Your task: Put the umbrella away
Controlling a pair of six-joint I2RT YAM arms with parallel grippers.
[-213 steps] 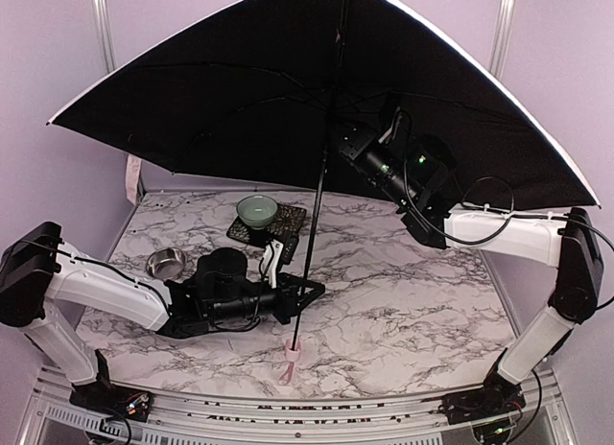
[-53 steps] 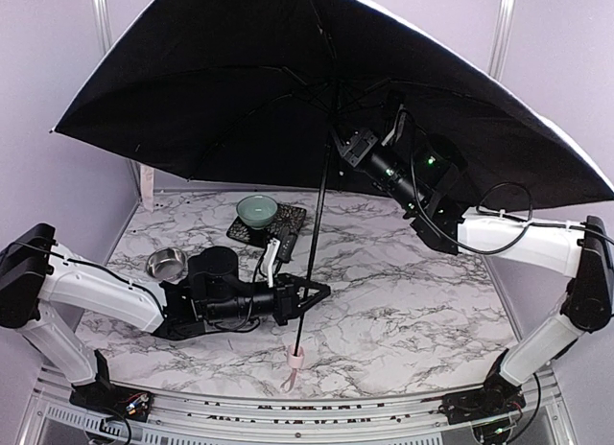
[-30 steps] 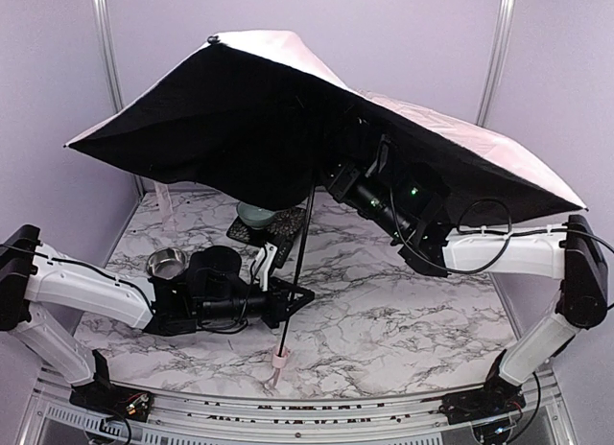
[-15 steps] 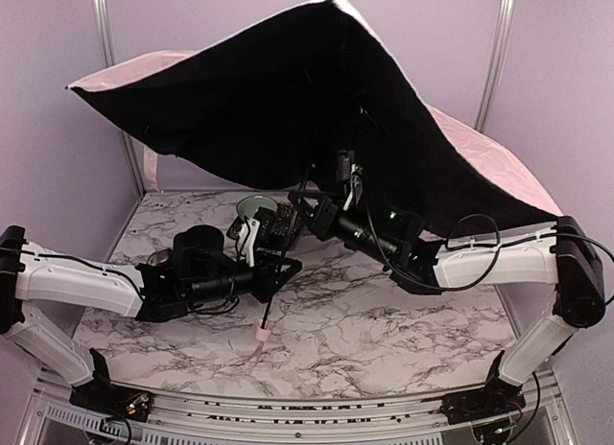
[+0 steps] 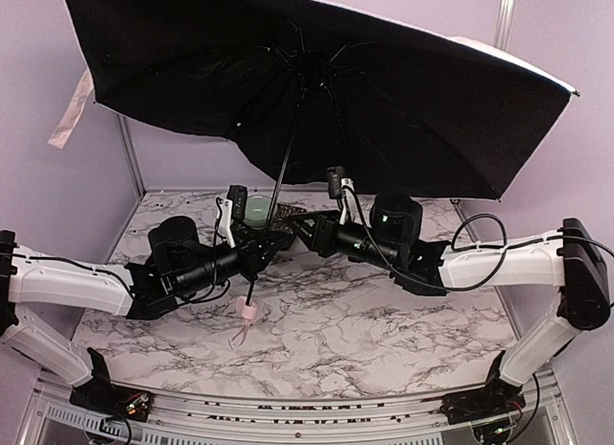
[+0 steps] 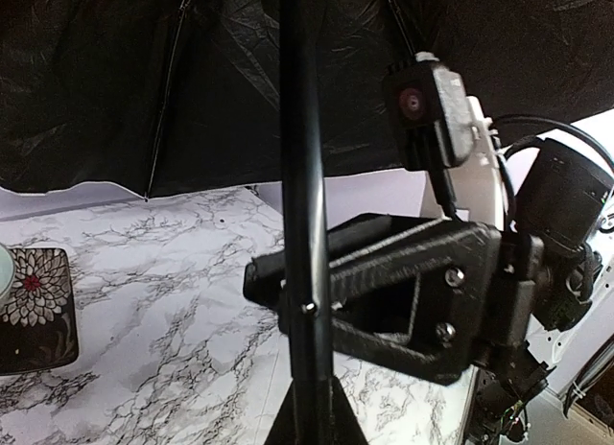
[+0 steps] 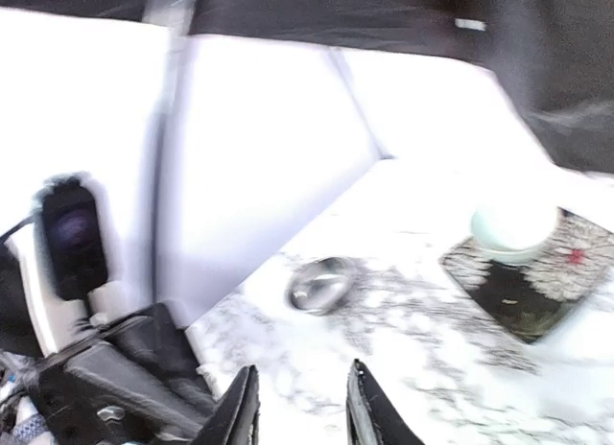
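Note:
The umbrella (image 5: 403, 109) is open, its black lining facing down over the whole table, with a pale pink edge. Its thin black shaft (image 5: 278, 181) slants down to the small pink handle (image 5: 247, 313) and wrist strap just above the marble. My left gripper (image 5: 261, 242) is shut on the shaft low down; the shaft (image 6: 305, 205) fills the middle of the left wrist view. My right gripper (image 5: 309, 230) is open and empty just right of the shaft, its fingers (image 6: 384, 272) lying behind it. In the right wrist view the gripper (image 7: 302, 421) has nothing between its fingertips.
A pale green bowl (image 7: 513, 224) sits on a dark patterned tile (image 7: 537, 292) at the back of the table. A small steel bowl (image 7: 321, 284) stands to its left. Lilac walls close in the sides and back. The canopy's pink closure strap (image 5: 69, 114) hangs at upper left.
The half-folded canopy has sprung up and spread wide again. My right gripper has come down from under the canopy to beside the left gripper. The left gripper and handle have shifted left and back.

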